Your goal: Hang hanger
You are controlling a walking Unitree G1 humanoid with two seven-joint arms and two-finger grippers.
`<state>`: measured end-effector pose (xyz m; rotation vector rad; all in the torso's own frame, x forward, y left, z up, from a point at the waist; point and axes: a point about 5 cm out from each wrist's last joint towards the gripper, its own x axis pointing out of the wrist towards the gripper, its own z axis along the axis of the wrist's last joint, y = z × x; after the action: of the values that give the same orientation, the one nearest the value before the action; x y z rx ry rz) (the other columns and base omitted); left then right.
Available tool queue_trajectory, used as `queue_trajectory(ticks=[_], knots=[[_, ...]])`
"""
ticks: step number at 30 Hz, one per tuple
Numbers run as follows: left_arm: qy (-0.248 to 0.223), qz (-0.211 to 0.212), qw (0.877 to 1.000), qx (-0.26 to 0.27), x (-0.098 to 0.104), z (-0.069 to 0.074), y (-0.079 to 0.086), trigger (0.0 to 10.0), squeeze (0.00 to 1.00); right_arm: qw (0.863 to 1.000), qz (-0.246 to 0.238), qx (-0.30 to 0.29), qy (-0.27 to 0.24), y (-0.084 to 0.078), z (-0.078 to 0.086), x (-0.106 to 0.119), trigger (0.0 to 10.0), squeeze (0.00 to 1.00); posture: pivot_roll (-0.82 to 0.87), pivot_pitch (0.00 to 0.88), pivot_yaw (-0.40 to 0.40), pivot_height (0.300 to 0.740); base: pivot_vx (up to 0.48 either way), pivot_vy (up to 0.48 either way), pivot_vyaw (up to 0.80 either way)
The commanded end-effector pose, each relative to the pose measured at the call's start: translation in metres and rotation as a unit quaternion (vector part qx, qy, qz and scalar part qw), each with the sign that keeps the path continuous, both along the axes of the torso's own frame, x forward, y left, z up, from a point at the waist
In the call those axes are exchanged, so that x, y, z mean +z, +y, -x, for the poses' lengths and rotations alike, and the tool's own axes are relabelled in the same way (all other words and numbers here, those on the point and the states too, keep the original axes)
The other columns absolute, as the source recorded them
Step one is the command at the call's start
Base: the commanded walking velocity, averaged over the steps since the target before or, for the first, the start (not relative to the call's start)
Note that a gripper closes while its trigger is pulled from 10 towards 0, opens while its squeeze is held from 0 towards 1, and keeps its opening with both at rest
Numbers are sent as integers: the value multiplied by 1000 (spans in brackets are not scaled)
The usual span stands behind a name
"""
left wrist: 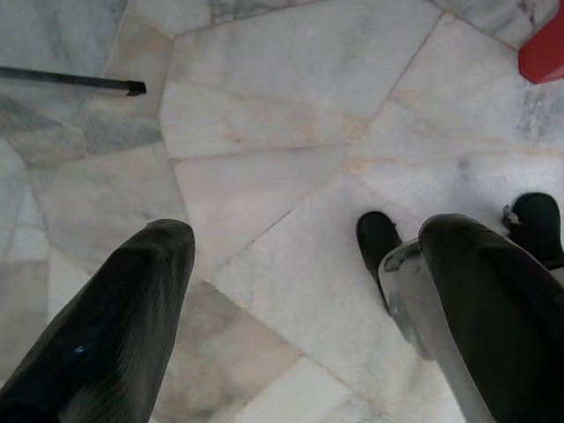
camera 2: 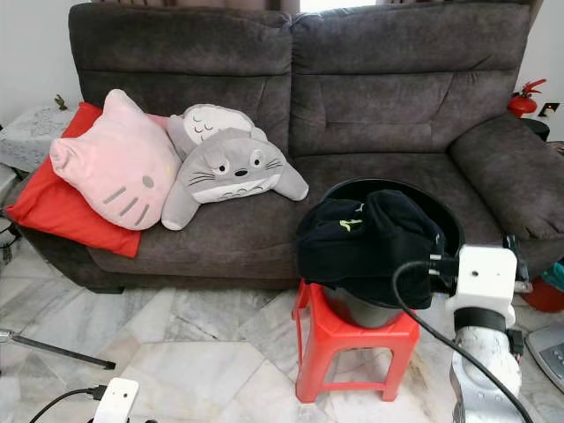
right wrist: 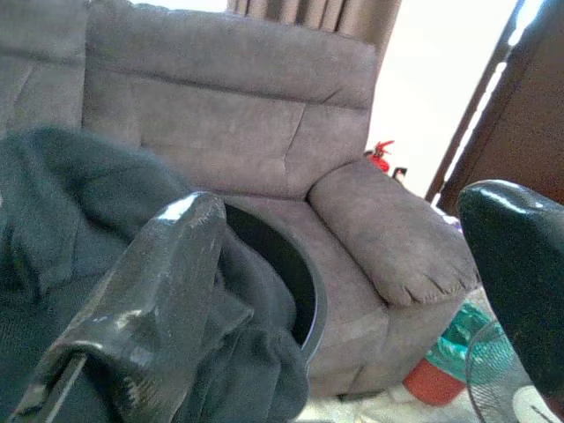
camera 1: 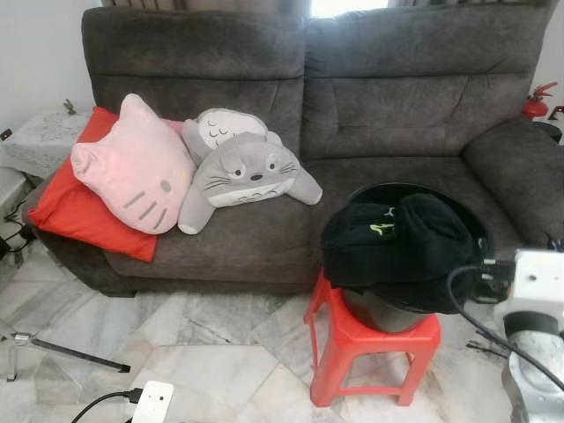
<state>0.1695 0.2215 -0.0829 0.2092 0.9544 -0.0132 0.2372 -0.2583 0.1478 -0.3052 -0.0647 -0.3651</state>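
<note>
The right gripper (right wrist: 352, 291), fingers spread, hovers beside the black clothing (camera 1: 397, 242) heaped in a black tub (camera 2: 445, 220) on a red stool (camera 1: 370, 339), while the left gripper (left wrist: 300, 300), also spread, hangs over marble floor (left wrist: 264, 132); no hanger is discernible.

A dark grey fabric sofa (camera 1: 352, 115) is the landmark. A red plastic stool (camera 1: 366, 339) stands before it, bearing a black round basin (camera 2: 445, 220) holding black bundled clothing (camera 1: 397, 242). Plush cushions (camera 1: 176, 167) lie on its left seat.
</note>
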Motion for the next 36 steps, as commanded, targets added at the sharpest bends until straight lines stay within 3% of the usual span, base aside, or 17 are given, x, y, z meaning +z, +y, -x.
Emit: queue_trajectory(ticks=[1, 4, 20, 25, 36], knots=[[1, 0, 1000, 5, 0, 0, 2, 10000, 0, 1000, -9, -4, -9, -2, 2, 3, 10000, 0, -150, 0, 10, 740, 0, 0, -800], [1, 0, 1000, 5, 0, 0, 2, 10000, 0, 1000, -8, 1, -7, -1, 0, 4, 10000, 0, -150, 0, 10, 740, 0, 0, -792], [1, 1, 1000, 2, 0, 0, 2, 10000, 0, 1000, -5, 15, -6, 4, -6, 4, 10000, 0, -148, 0, 9, 740, 0, 0, 0], [0, 2, 1000, 2, 0, 0, 2, 10000, 0, 1000, -4, 20, -8, 6, -7, 5, 10000, 0, -146, 0, 7, 740, 0, 0, -800], [0, 1, 1000, 1, 1, -1, 2, 10000, 0, 1000, -1, 24, -2, 8, -10, 4, 10000, 0, -145, 0, 5, 740, 0, 0, 0]])
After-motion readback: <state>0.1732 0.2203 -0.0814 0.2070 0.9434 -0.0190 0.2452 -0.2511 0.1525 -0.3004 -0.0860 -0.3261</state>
